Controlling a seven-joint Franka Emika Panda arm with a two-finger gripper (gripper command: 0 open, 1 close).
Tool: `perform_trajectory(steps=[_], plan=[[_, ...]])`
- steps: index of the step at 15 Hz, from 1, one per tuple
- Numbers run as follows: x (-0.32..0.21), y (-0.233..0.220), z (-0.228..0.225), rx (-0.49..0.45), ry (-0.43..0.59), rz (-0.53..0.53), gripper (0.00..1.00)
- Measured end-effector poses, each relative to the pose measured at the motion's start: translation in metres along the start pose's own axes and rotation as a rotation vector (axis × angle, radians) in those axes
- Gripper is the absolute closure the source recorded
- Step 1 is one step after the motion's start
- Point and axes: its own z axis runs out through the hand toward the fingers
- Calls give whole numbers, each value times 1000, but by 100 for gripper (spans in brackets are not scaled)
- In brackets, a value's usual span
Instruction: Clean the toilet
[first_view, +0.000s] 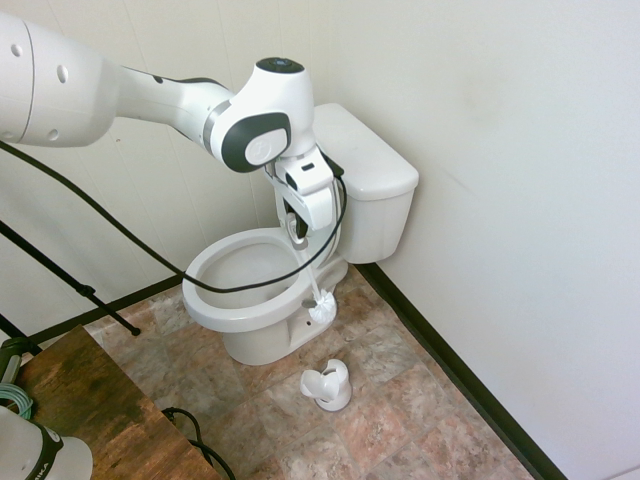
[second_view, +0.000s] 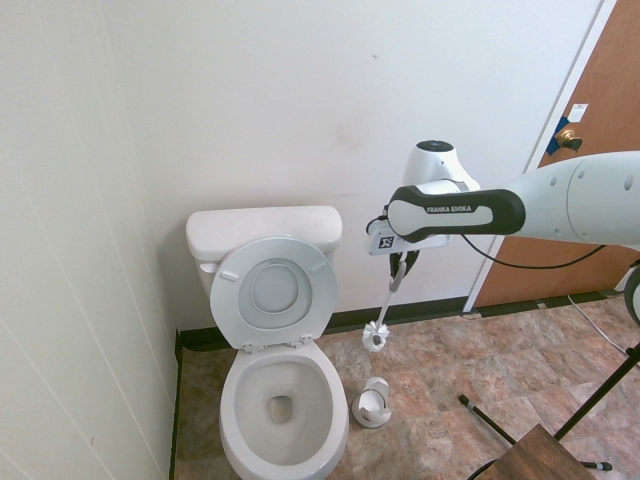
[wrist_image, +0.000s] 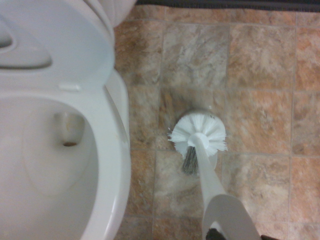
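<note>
Gripper (second_view: 398, 262): pressed together on the handle of the toilet brush (second_view: 377, 336), pointing straight down.
Toilet brush: hangs below the gripper with its bristle head off the tiled floor (second_view: 450, 370), beside the bowl and not over it.
Toilet (second_view: 280, 400): to one side of the gripper and lower; lid and seat are up, the bowl is open, and its rim is just beside the brush head in the wrist view.
Brush holder (second_view: 373, 402): on the floor below the gripper, near the bowl's side.
Step in hand: probably putting the brush back in its holder.
Doing it well: centre the head above the holder, then lower it in; keep the handle upright.
</note>
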Motion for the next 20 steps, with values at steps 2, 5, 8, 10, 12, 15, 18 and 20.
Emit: perform_trajectory(steps=[2,5,8,10,12,15,18,20], plan=[[12,15,26,-15,-21,16,100],[23,21,71,-38,-64,25,100],[28,15,113,-60,-104,30,100],[38,12,141,-71,-131,44,100],[48,10,171,-82,-159,56,100],[60,4,213,-100,-186,72,100],[74,-1,242,-107,-194,93,100],[82,-2,257,-114,-191,102,100]])
